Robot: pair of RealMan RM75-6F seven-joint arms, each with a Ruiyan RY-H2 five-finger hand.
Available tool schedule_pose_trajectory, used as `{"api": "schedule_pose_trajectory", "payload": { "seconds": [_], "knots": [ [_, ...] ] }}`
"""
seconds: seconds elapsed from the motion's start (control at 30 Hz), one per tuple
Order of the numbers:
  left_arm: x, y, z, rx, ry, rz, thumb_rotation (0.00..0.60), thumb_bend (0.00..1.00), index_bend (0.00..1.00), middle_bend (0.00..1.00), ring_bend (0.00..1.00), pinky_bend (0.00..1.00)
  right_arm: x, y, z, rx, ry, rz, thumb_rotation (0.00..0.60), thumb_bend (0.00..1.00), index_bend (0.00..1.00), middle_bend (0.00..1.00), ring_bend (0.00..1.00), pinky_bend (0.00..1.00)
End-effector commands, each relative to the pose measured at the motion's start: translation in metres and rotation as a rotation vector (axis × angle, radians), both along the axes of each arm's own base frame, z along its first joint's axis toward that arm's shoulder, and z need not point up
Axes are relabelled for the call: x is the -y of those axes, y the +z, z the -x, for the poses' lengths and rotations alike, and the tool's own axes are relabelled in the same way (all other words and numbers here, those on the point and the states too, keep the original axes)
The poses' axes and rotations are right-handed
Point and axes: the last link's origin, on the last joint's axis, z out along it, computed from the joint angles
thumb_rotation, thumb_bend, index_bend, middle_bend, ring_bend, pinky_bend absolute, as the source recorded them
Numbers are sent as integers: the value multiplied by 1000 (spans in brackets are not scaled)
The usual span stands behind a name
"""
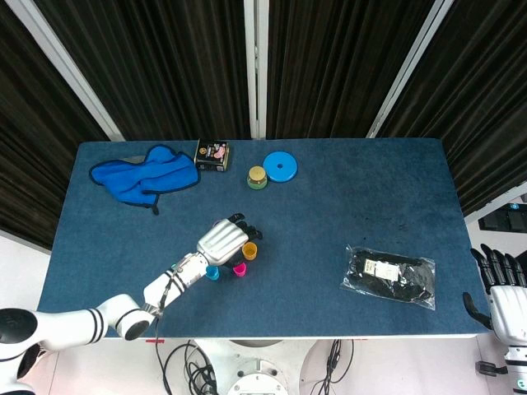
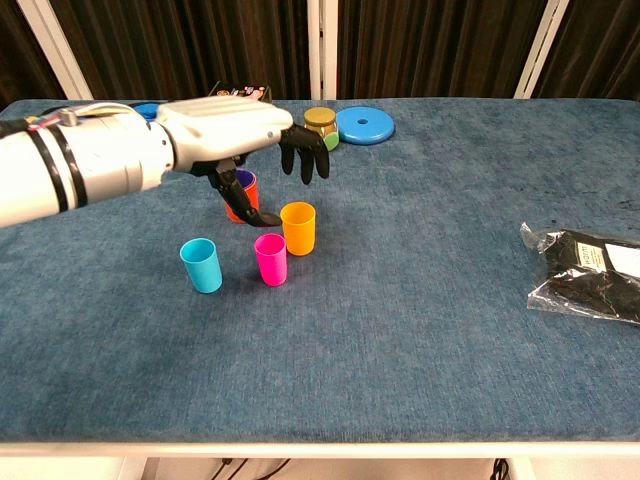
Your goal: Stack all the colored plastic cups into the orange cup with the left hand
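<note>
Orange cup: the orange cup [image 2: 240, 203] stands on the worktop [image 2: 430, 260], partly hidden behind the left hand in the chest view; the head view hides it under that hand.
Done so far: a purple cup [image 2: 243, 179] sits nested inside it, only its rim showing.
Left to stack: the yellow cup [image 2: 298, 228], pink cup [image 2: 270, 259] and light-blue cup [image 2: 202, 265] all stand upright and loose on the worktop, just in front of the orange cup.
Left hand: the left hand [image 2: 232, 130] hovers above the cups, fingers spread and pointing nearly level, holding nothing; its fingertips [image 2: 305, 160] hang over the yellow cup.
Right hand: the right hand [image 1: 503, 290] rests off the worktop's edge with its fingers apart, empty.
Progress: roughly a quarter through by my judgement; the yellow cup looks like the next pick.
</note>
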Motion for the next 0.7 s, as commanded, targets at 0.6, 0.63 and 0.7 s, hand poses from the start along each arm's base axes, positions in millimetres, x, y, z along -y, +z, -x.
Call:
{"api": "schedule_pose_trajectory", "payload": {
  "seconds": [0.6,0.63,0.7],
  "knots": [
    [-11,-14,-1,-58,5,27,600,229,288,311,309,186,3,1,5,4,-13,-9,600,327,0,0,0,0],
    [-11,-15,-1,-60,5,27,600,229,288,311,309,187,3,1,5,4,-13,-9,600,327,0,0,0,0],
    [-12,-16,-1,-64,7,28,600,230,289,312,309,188,2,1,5,4,-14,-8,600,327,0,0,0,0]
  ]
}}
